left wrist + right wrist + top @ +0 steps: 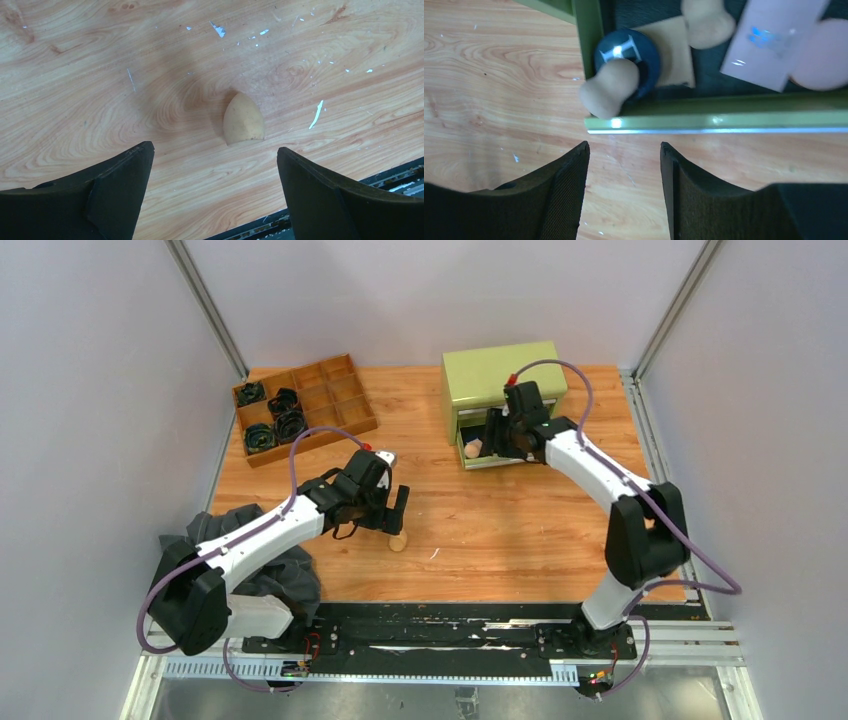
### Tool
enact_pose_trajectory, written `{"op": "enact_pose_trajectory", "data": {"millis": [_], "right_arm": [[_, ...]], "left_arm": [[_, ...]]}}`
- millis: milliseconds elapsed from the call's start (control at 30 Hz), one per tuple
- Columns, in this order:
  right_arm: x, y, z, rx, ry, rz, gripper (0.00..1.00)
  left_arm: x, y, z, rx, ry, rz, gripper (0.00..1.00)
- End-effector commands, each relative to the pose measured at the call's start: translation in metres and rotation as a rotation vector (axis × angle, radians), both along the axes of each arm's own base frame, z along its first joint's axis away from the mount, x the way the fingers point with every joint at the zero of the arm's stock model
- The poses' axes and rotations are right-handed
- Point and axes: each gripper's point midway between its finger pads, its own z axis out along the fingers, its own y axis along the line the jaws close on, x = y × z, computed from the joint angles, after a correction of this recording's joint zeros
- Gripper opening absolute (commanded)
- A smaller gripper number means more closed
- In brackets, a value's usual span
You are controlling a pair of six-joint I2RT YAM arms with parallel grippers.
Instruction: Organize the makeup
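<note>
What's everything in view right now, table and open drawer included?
beige egg-shaped foam sponges: three, beige; one on table, two in drawer
dark round compact: one, dark blue; drawer corner, under sponge
tan square pad: one, tan; beside compact
pale flat tube: one, pinkish-white; in drawer
pink round puff: one, pink; partly under tube
olive-green drawer box: one, green; far right
brown wooden divided tray: one, brown; far left
black coiled bands: about four, black; in tray
dark grey cloth: one, grey; near-left edge
left gripper: black; open above table sponge
right gripper: black; open, empty, before drawer
</note>
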Motion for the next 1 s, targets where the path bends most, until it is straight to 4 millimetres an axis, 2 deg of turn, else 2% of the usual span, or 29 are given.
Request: {"op": "enact_pose_trajectory", "data": {"millis": [0,133,267,367,433,467,567,733,900,967], "right_arm": [[0.018,0.033,0.0,0.036,-0.008,0.058,0.54],[0.031,0.044,-0.014,0.045,0.02,0.064,0.5],[0.04,0.052,-0.021,0.057,0.035,0.074,0.4],[0.042,0.055,-0.02,0.065,0.037,0.085,0.22],[0.041,0.053,-0.017,0.06,0.035,0.083,0.05],[0.04,0.051,-0.013,0.056,0.028,0.077,0.01],[0.036,0.037,0.0,0.034,-0.008,0.048,0.01],[0.037,-0.005,0.016,-0.007,-0.074,-0.048,0.01],[0.051,-0.035,0.004,-0.023,-0.053,-0.113,0.01],[0.059,-0.042,-0.006,-0.043,-0.037,-0.132,0.07]], "left_arm": [[0.007,-0.001,0.013,-0.006,-0.043,0.015,0.98],[0.007,0.001,0.012,0.007,-0.042,0.019,0.98],[0.008,0.004,0.011,0.023,-0.042,0.021,0.98],[0.008,0.004,0.011,0.028,-0.042,0.021,0.98],[0.008,0.004,0.01,0.03,-0.04,0.022,0.98],[0.008,0.004,0.01,0.031,-0.04,0.021,0.98],[0.008,0.005,0.009,0.033,-0.038,0.021,0.98],[0.006,0.002,0.006,0.026,-0.03,0.002,0.98],[0.01,-0.004,0.009,0.004,-0.04,-0.005,0.98],[0.01,-0.007,0.012,-0.016,-0.046,-0.012,0.98]]}}
